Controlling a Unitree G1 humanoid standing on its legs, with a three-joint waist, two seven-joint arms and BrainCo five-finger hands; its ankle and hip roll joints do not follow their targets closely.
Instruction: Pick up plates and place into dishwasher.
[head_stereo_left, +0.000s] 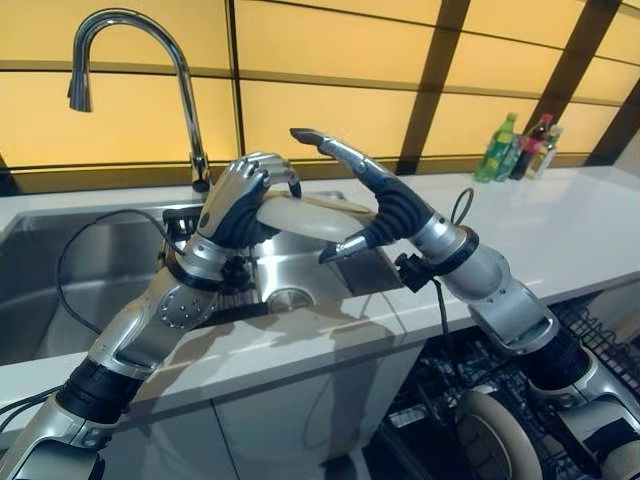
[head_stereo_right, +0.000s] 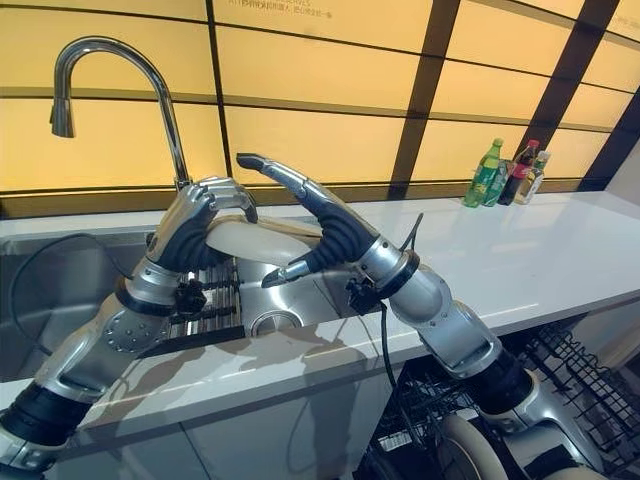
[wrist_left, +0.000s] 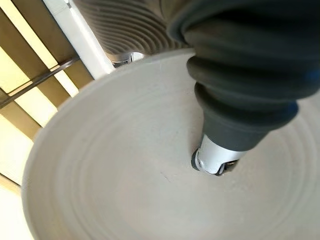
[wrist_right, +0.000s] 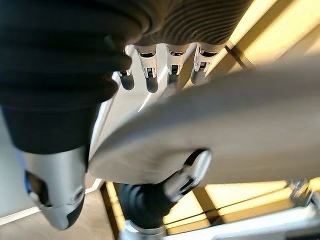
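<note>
Left hand (head_stereo_left: 238, 203): fingers curled over the far-left rim of the plate (head_stereo_left: 305, 216), thumb underneath, so the rim is pinched and the plate is carried roughly level above the sink (head_stereo_left: 80, 265). In the left wrist view the plate's pale ridged face (wrist_left: 125, 190) lies directly against the hand, which suits a firm clamp.

Right hand (head_stereo_left: 385, 210): fingers extended and nearly straight over the plate's right side, thumb pointing down beneath it; the plate edge sits between them. In the right wrist view the fingers (wrist_right: 150, 70) appear to stand just clear of the plate's surface, though contact cannot be settled from that angle. The posture is judged to be that of a receiving hand at a transfer, not yet closed.

Surroundings: the plate hangs over the sink basin, near the faucet (head_stereo_left: 130, 60), apart from the white counter (head_stereo_left: 560, 220). The dishwasher rack (head_stereo_left: 590, 340) stands open low on the right, with a plate (head_stereo_left: 495, 430) already stacked in it; passing the plate rightward puts it on that side. Bottles (head_stereo_left: 515, 148) stand at the far right.
</note>
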